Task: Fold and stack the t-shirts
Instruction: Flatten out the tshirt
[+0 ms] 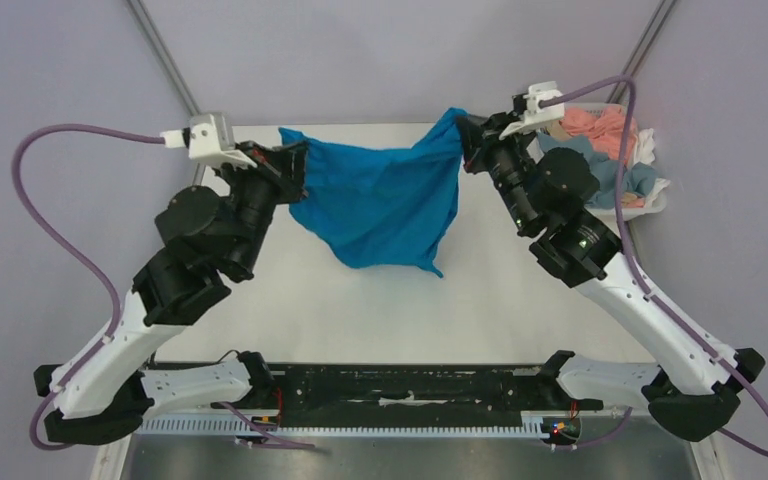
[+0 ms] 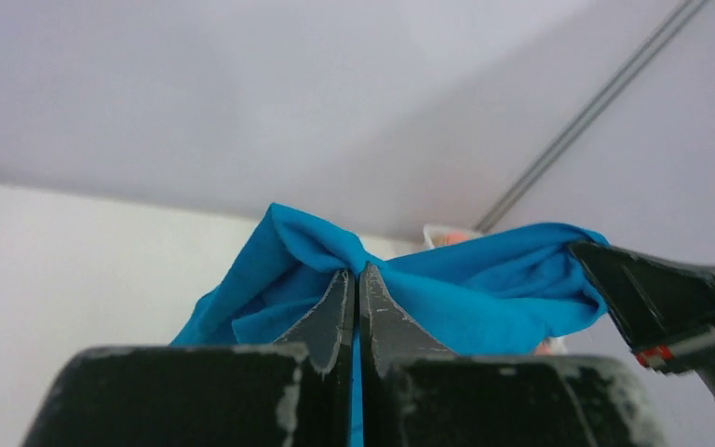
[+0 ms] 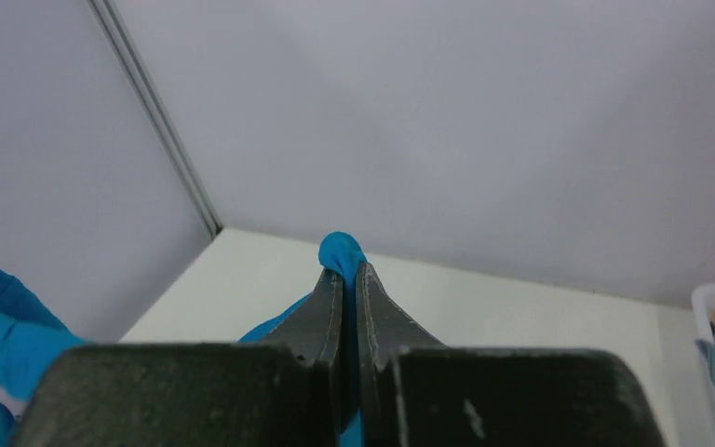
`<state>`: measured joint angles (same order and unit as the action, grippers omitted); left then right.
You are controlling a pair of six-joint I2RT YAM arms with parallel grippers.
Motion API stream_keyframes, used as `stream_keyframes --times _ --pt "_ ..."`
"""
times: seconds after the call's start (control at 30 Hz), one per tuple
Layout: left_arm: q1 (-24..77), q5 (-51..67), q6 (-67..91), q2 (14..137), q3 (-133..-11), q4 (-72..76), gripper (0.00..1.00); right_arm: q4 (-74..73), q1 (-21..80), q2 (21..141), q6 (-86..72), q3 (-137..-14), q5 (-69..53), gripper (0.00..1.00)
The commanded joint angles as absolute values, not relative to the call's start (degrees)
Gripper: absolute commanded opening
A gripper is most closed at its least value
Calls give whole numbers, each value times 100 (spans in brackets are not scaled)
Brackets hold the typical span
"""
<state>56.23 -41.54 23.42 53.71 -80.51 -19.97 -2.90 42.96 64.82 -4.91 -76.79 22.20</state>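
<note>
A bright blue t-shirt [image 1: 385, 195] hangs stretched in the air between my two grippers, above the far half of the white table [image 1: 360, 300]. Its lower part droops to a point near the table's middle. My left gripper [image 1: 298, 152] is shut on the shirt's left upper edge; in the left wrist view the cloth [image 2: 484, 293] bunches round the closed jaws of the left gripper [image 2: 357, 270]. My right gripper [image 1: 463, 128] is shut on the shirt's right upper corner; in the right wrist view a blue fold [image 3: 342, 250] sticks out past the closed tips of the right gripper [image 3: 344, 270].
A white basket [image 1: 660, 195] with several crumpled shirts, pink, grey-blue and white, stands at the table's far right, behind the right arm. Grey walls close the back and sides. A black rail with the arm bases runs along the near edge.
</note>
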Motion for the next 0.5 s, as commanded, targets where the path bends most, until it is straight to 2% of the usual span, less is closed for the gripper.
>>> stream_keyframes --times 0.0,0.13,0.23,0.33,0.47 --pt "5594 -5086 708 6110 -8952 -1415 2 438 4293 6707 78 -8249 2751 0" --pt "5169 -5168 329 6839 -9325 -995 2 623 4017 7525 315 -8767 3031 0" --pt "3982 -4063 1145 7652 -10023 -1720 2 695 3392 8271 114 -9384 2649 0" --pt "3196 -3417 1110 8490 -10545 -1414 2 1067 2887 9025 27 -9994 1904 0" --pt "2642 -2871 1157 9859 -12791 -2107 2 1249 2539 10009 9 -11587 1420 0"
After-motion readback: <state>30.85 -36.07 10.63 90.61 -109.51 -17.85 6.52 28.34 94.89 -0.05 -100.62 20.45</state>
